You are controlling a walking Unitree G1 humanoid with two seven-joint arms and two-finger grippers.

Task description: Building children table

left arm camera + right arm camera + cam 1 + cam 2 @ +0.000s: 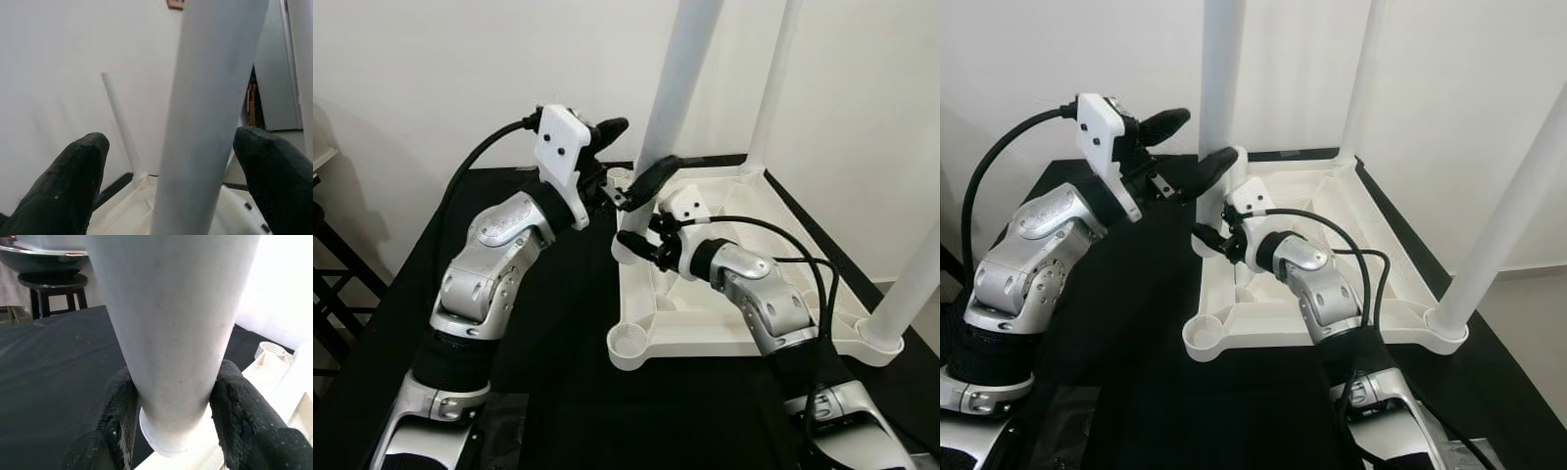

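Right gripper [168, 431] is clamped on the base of a white plastic table leg [677, 83], both black fingers [110, 426] pressed against its sides just above its lower end. I see my left gripper [631, 157] higher up on the same leg, fingers [73, 181] spread apart on either side of it, not touching it in the left wrist view.

White plastic children's tabletop [724, 294] lies upside down on the black cloth-covered work surface [558, 392], ribbed underside facing up. It sits toward the right half of the surface, close to the white wall [431, 69].

Gripped leg stands with its long axis close to vertical, thick end down at the tabletop's left edge between the two corners, upper end running out of frame. It leans slightly right in the left eye view.

Second white leg [773, 88] stands upright in the far corner socket, also pointing up out of frame. Third white leg [911, 294] stands in the near-right corner, tilted a little in the picture.

Near-left corner socket [628, 345] is open, round and facing up.

Dark stool [54, 289] shows beyond the black surface in the right wrist view.
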